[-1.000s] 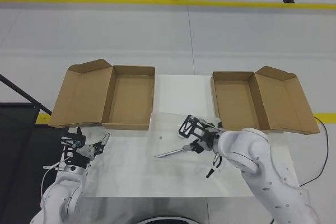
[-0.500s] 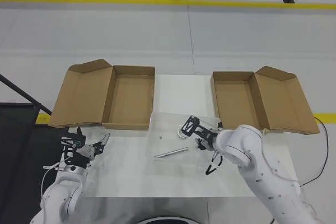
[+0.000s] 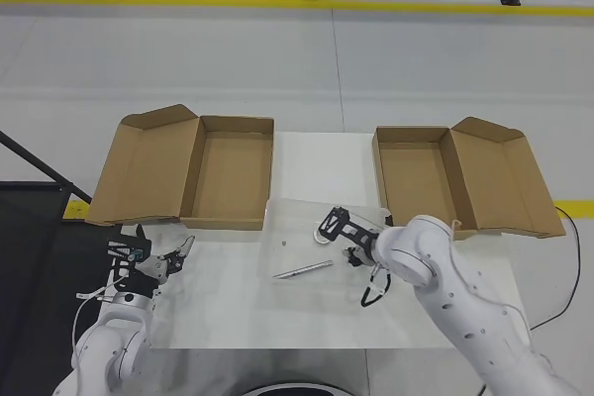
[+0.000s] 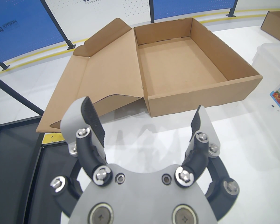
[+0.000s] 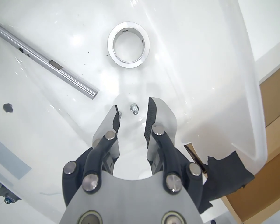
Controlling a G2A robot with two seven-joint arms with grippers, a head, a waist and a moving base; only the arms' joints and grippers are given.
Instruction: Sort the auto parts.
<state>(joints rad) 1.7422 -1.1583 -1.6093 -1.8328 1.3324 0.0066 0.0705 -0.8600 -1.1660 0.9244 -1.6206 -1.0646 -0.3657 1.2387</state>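
Right gripper (image 5: 134,104), parted, poised over small stud (image 5: 133,108) in white tray (image 5: 200,47) for pickup; left gripper (image 4: 142,106), released, waiting near box (image 4: 200,94).

L claw (image 4: 142,107) spread wide over table (image 4: 235,131), facing cardboard box (image 4: 177,66), prob. bin (image 4: 274,54) beside it.

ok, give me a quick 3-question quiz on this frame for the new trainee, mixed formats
1. True or false: the cardboard box in front of the left gripper is empty.
2. Pick one. The small stud lies:
A. in that box
B. in the white tray, between the right gripper's fingertips as its wrist view shows them
C. in the left gripper
3. Fill in: the left gripper's jaws stand ___.

Key: 1 true; 2 B; 3 open.
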